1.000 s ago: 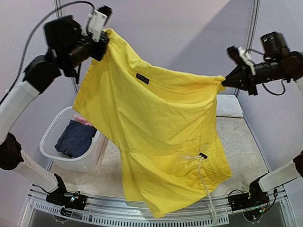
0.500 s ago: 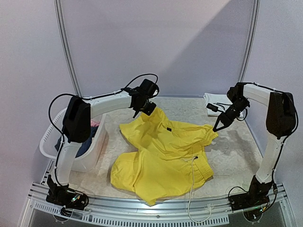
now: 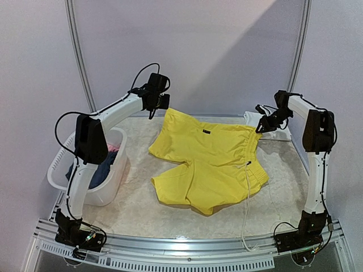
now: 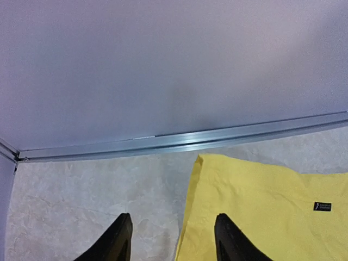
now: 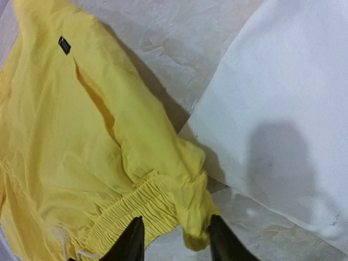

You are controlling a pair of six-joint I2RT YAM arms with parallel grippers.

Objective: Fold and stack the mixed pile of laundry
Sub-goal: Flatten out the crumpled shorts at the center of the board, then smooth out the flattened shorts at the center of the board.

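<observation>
The bright yellow shorts [image 3: 210,161] lie spread flat on the table, waistband to the right, with a white drawstring [image 3: 248,195] trailing toward the front edge. My left gripper [image 3: 160,105] hovers open just above their far left corner [image 4: 199,159], whose yellow edge runs between the spread fingers [image 4: 120,239]. My right gripper [image 3: 262,126] stands open over the crumpled waistband corner [image 5: 190,209], not pinching the cloth. A folded white T-shirt [image 3: 273,126] lies right beside that corner [image 5: 283,109]. A dark navy piece [image 3: 105,173] and a pink piece [image 3: 113,148] sit in the basket.
The white slotted basket [image 3: 62,175] stands at the left edge of the table, under the left arm. A metal rail [image 4: 179,142] and the back wall run just beyond the shorts. The drawstring's end hangs over the front rail [image 3: 245,245].
The shorts were carried from a hanging hold to the table's back and laid out flat. Both grippers, shut on their corners before, have opened and let go.
</observation>
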